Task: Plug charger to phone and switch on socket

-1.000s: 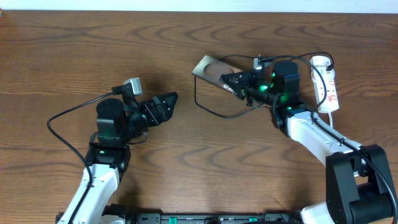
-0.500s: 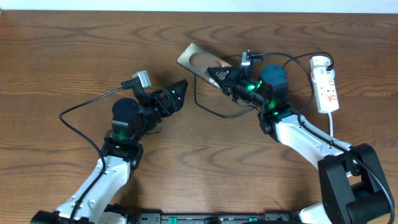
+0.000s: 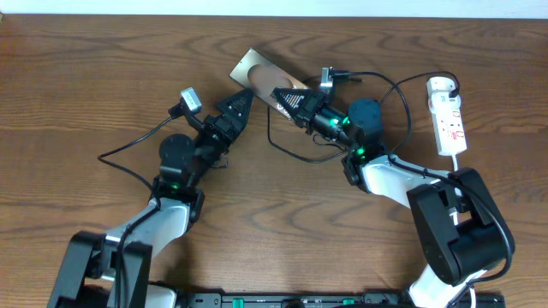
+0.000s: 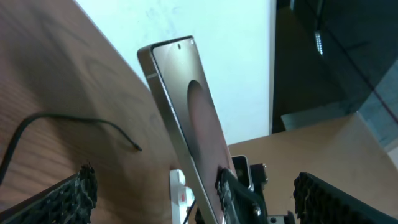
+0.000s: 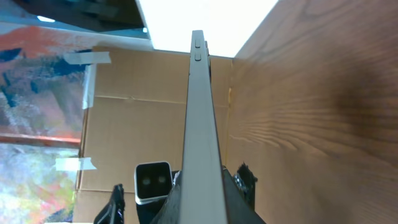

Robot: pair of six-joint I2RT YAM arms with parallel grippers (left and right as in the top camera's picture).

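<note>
The wooden table (image 3: 86,68) lay under both my arms. The white power strip (image 3: 449,115) sat near its right side, well apart from my fingers. My right gripper (image 3: 289,98) was clamped on one end of the phone (image 3: 259,77), holding it roughly flat. It was well clear of the wood. My left gripper (image 3: 238,104) stood wide apart just beside the phone, gripping nothing. The thin black charger cable (image 4: 62,118) looped on the table, its free end unplugged.

Open table (image 3: 86,68) far left; charger (image 3: 270,133) loop just beside phone (image 3: 257,73), socket (image 3: 447,111) far right.
</note>
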